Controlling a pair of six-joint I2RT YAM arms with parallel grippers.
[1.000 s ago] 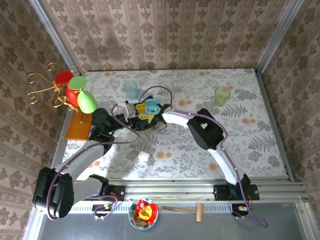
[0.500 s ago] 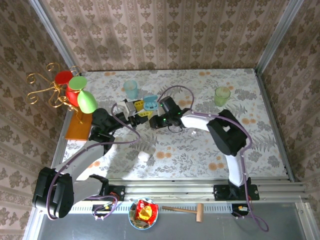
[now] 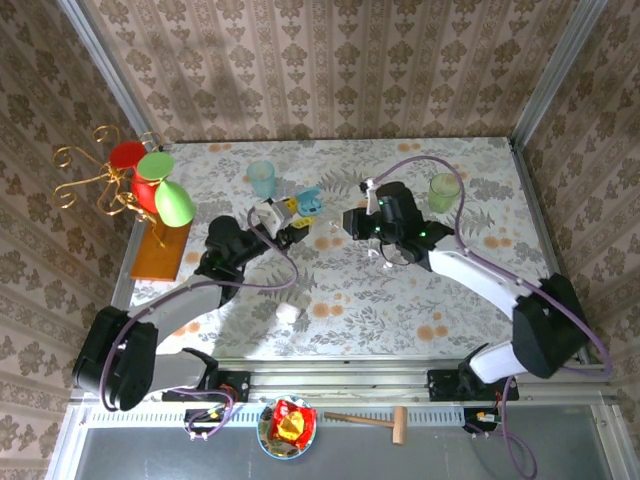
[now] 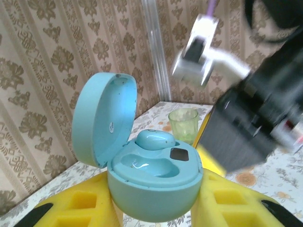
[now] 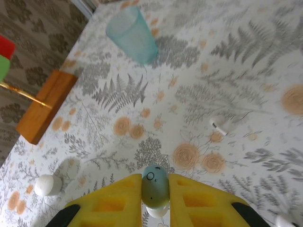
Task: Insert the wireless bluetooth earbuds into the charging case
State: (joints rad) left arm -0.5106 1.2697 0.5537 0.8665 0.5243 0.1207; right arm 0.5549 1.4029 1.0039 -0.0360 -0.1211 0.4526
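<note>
right gripper (image 5: pixel 155 190) nearly closed, pinching a light-blue earbud (image 5: pixel 154 182) above mid-table, white stemmed earbud (image 5: pixel 220 125) lying on the table (image 5: pixel 199 90) ahead of it; just left, left gripper (image 4: pixel 154 198) clamps the open charging case (image 4: pixel 147 187), second earbud (image 4: pixel 155 139) seated inside

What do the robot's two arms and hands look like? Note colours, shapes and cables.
The left arm and right arm share white curved shells between black joint blocks, with a purple cable looping along each. The left hand and right hand each carry two blocky yellow fingers with square recesses.
</note>
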